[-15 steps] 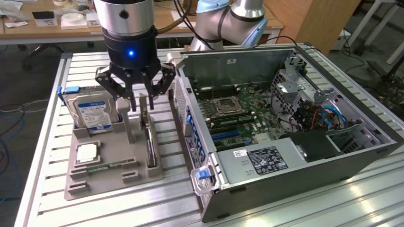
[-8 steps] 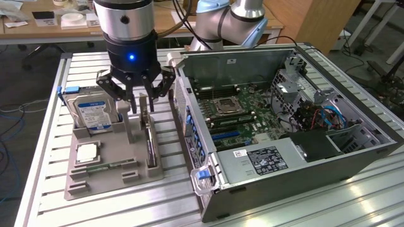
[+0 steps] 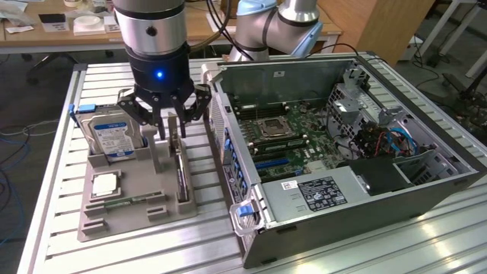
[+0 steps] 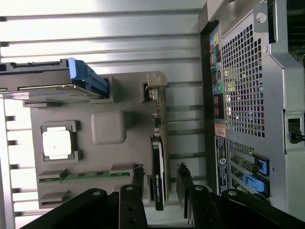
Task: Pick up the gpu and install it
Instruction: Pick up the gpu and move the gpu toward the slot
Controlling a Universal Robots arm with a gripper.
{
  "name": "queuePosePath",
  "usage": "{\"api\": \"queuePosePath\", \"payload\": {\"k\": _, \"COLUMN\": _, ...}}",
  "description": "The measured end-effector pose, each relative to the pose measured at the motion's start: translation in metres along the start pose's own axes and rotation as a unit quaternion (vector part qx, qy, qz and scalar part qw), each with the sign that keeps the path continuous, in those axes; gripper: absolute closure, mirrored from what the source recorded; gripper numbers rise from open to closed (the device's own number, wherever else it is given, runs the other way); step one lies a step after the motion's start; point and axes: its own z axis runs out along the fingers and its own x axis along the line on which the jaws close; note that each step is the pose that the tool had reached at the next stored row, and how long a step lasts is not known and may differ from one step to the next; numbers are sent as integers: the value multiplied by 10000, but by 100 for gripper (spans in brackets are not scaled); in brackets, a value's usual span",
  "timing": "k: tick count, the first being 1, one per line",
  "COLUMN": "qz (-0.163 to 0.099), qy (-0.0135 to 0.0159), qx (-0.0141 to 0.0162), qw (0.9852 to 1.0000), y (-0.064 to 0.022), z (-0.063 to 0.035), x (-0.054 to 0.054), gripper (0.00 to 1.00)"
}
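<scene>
Two fingers (image 4: 138, 179) of the released end effector (image 3: 170, 132) straddle the gpu (image 4: 158, 176), upright on edge in the grey tray (image 3: 133, 171) left of centre in the exterior view; a centred, square squeeze should avoid tilting it.

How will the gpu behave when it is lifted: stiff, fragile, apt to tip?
Probably stiff: the gpu looks like a thick flat card. Standing on edge in the grey holder, it might tip once freed. Bare circuitry seems fragile.

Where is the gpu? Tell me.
In the exterior view the gpu stands on edge in the grey tray, on its side nearest the computer case, between the gripper's open fingers.
</scene>
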Motion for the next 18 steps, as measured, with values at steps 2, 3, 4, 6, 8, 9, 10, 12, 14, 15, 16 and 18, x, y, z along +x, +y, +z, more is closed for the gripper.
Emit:
{"api": "queuePosePath", "payload": {"k": 2, "qz": 0, "qy": 0, "qx": 0, "qw": 10000, "y": -1, "z": 27, "x": 1, "gripper": 58}}
{"api": "queuePosePath", "payload": {"k": 3, "qz": 0, "qy": 0, "qx": 0, "qw": 10000, "y": -2, "z": 44, "x": 1, "gripper": 58}}
{"api": "queuePosePath", "payload": {"k": 4, "qz": 0, "qy": 0, "qx": 0, "qw": 10000, "y": -3, "z": 62, "x": 2, "gripper": 58}}
{"api": "queuePosePath", "payload": {"k": 6, "qz": 0, "qy": 0, "qx": 0, "qw": 10000, "y": -4, "z": 95, "x": 2, "gripper": 58}}
{"api": "queuePosePath", "payload": {"k": 8, "qz": -1, "qy": 0, "qx": -1, "qw": 10000, "y": -6, "z": 124, "x": 3, "gripper": 58}}
{"api": "queuePosePath", "payload": {"k": 9, "qz": -1, "qy": 0, "qx": 0, "qw": 10000, "y": -6, "z": 135, "x": 3, "gripper": 58}}
{"api": "queuePosePath", "payload": {"k": 10, "qz": 0, "qy": 0, "qx": 0, "qw": 10000, "y": -7, "z": 146, "x": 4, "gripper": 58}}
{"api": "queuePosePath", "payload": {"k": 12, "qz": -1, "qy": 1, "qx": 1, "qw": 10000, "y": -7, "z": 152, "x": 4, "gripper": 58}}
{"api": "queuePosePath", "payload": {"k": 14, "qz": 0, "qy": 0, "qx": 0, "qw": 10000, "y": -7, "z": 153, "x": 4, "gripper": 58}}
{"api": "queuePosePath", "payload": {"k": 15, "qz": 0, "qy": 0, "qx": 0, "qw": 10000, "y": -7, "z": 153, "x": 4, "gripper": 58}}
{"api": "queuePosePath", "payload": {"k": 16, "qz": 0, "qy": 0, "qx": 0, "qw": 10000, "y": -7, "z": 153, "x": 4, "gripper": 58}}
{"api": "queuePosePath", "payload": {"k": 18, "qz": 0, "qy": -1, "qx": -2, "qw": 10000, "y": -7, "z": 159, "x": 4, "gripper": 58}}
